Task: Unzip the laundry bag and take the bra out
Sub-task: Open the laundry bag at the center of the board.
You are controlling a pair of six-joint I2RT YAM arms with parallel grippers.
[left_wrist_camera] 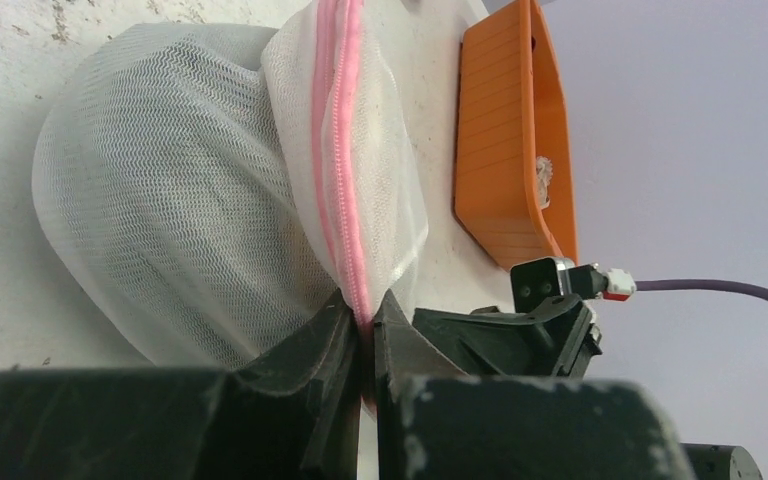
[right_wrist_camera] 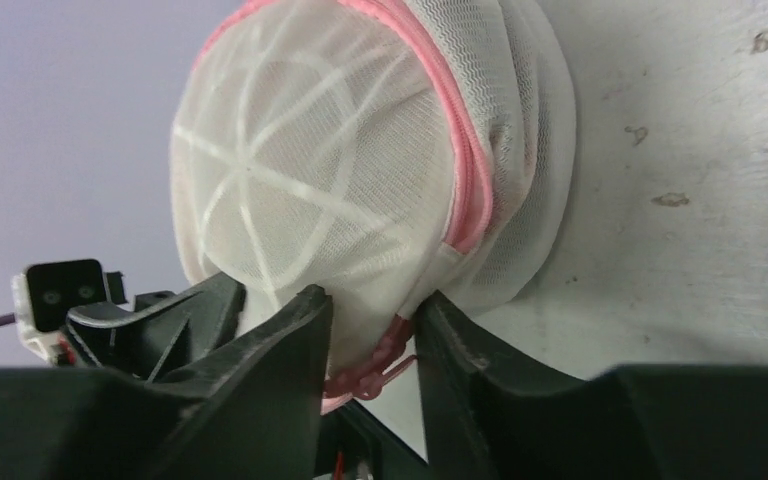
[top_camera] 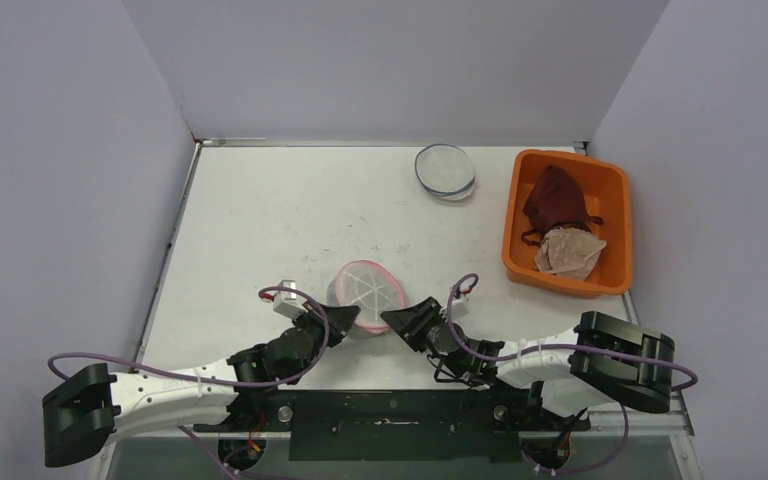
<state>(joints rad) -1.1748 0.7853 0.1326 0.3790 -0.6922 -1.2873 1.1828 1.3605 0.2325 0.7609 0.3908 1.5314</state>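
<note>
My left gripper (left_wrist_camera: 365, 322) is pinched fully shut on the pink zipper (left_wrist_camera: 338, 150) of the laundry bag (top_camera: 367, 293), the toothed seam running straight up from between my black fingers. My right gripper (right_wrist_camera: 375, 330) is closed down to a narrow gap, with a fold of the bag's white mesh and a pink plastic pull tab (right_wrist_camera: 380, 368) caught in it. The bag sits on the scuffed white table (top_camera: 260, 220) between my 2 grippers, the left at its 7 o'clock and the right at its 4 o'clock. It is a domed, round pouch of fine wavy netting, stiffened on its flat face by white ribs that spread like spokes, and its zipper looks closed; I cannot tell what is inside. Farther off, at the bag's 1 o'clock, lies a flat round mesh disc (top_camera: 445, 170) with a dark rim. At 2 o'clock stands a rectangular orange plastic bin (top_camera: 615, 200) holding 2 soft things: a dark maroon garment (top_camera: 555, 195) and, nearer me, a pale lacy one (top_camera: 570, 250).
</note>
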